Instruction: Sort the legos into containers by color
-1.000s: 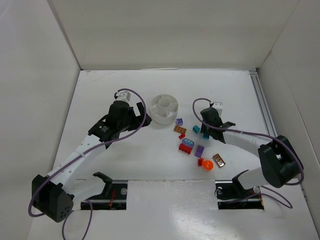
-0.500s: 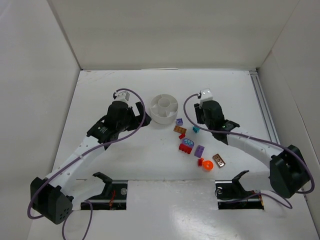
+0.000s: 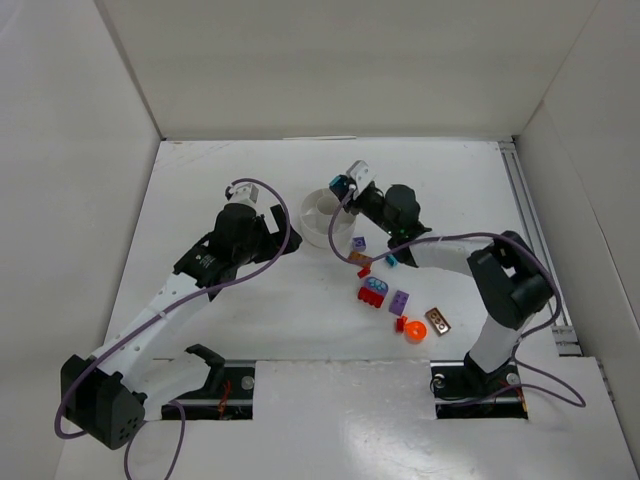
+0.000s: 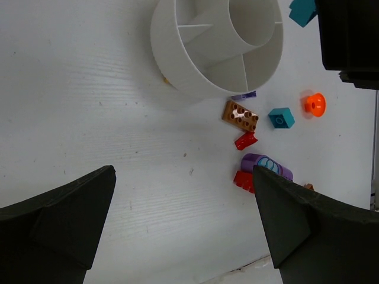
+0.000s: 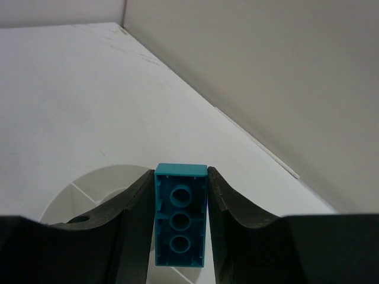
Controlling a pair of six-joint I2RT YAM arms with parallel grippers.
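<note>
Your right gripper [image 3: 345, 187] now sits over the dish [image 3: 312, 236], up from the loose legos [image 3: 375, 292], pinching a teal brick [image 5: 180, 219]; left gripper [image 4: 183, 198] hangs spread.

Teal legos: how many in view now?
2. One teal brick, held by the right gripper near the dish; one teal cube on the table near the brown plate. The arm may hide others.

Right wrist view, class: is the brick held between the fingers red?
No, the brick clamped between the fingers is teal, with three round holes showing on its face.
</note>
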